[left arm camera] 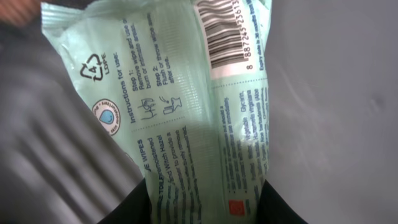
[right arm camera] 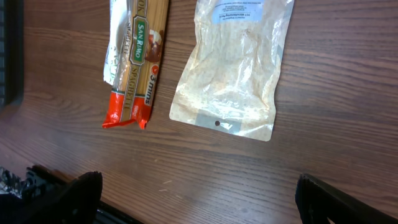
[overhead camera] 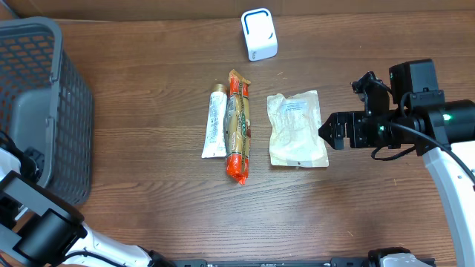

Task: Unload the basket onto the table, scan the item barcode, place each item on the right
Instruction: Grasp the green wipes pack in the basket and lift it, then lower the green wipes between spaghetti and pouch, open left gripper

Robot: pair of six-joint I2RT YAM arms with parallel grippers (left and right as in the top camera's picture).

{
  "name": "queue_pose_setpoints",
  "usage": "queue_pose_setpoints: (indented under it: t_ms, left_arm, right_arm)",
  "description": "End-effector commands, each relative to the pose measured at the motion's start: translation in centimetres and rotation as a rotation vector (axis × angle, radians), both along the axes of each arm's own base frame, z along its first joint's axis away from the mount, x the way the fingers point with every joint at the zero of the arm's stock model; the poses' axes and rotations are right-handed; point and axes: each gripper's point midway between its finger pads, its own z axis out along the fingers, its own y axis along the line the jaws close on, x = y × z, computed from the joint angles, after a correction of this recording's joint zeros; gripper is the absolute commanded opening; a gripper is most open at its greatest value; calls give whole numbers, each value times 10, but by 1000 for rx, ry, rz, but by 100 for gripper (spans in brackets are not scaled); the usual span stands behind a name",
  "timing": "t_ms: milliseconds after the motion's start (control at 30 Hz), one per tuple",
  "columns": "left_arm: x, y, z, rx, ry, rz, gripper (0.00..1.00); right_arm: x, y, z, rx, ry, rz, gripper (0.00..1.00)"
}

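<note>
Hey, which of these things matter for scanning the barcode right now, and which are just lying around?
In the job: wipes pack with its barcode, between the left fingers; white box, probably the scanner.
Lying about: tube, spaghetti pack, clear pouch, grey basket.
</note>
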Motion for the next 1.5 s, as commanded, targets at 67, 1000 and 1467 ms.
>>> queue_pose_setpoints:
  t_ms: [67, 1000, 1467]
  left_arm:
    - [46, -6, 52, -111, -186, -66, 8]
    - [126, -348, 300, -208, -367, -981, 5]
    - [110, -564, 134, -441, -167, -1214, 4]
  right_arm:
    - [3, -2, 4, -5, -25, 5, 100]
    - [7, -1, 6, -3, -43, 5, 100]
    - [8, -1, 6, -3, -47, 5, 100]
